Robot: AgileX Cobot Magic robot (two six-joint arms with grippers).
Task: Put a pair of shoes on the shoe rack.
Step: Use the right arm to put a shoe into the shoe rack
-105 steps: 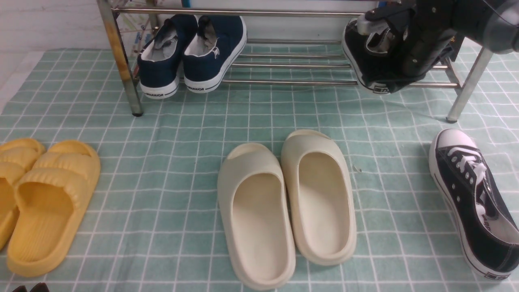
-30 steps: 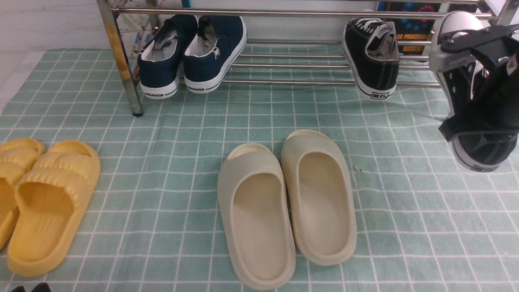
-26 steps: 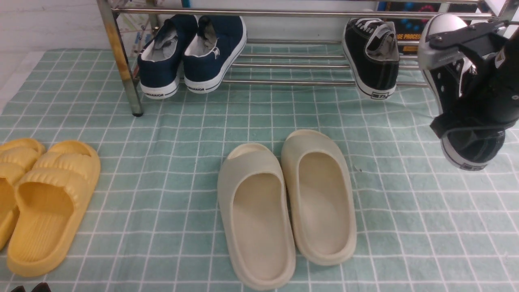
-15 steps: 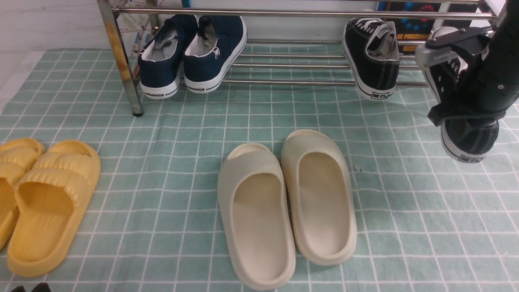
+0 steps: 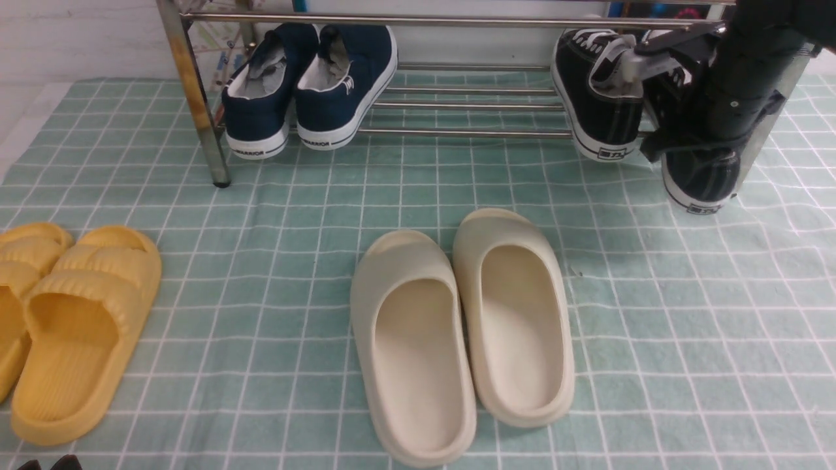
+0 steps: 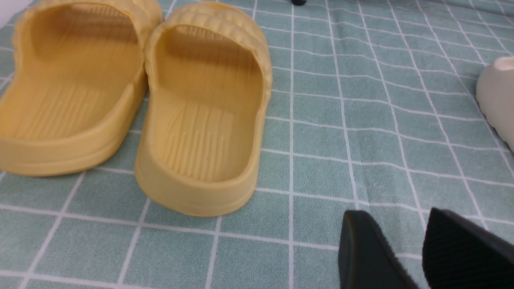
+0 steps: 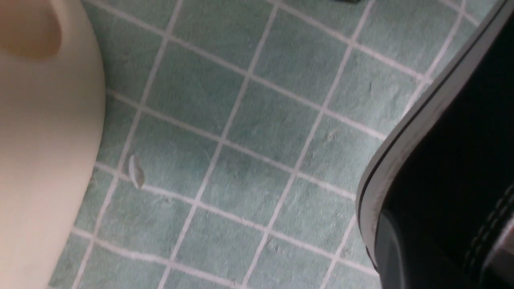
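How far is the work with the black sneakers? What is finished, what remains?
Done: one black sneaker sits on the shoe rack's lower bars, right of the navy sneakers. In hand: the right gripper is shut on the second black sneaker, hanging heel-down at the rack's right end. Left: set it beside its mate and release. The left gripper is open near the yellow slides.

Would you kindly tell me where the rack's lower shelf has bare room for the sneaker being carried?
The widest bare stretch of bars on the shoe rack lies between the navy sneakers and the shelved black sneaker. Right of that sneaker, toward the rack's right leg, it is crowded: the carried black sneaker and the right arm fill the gap.
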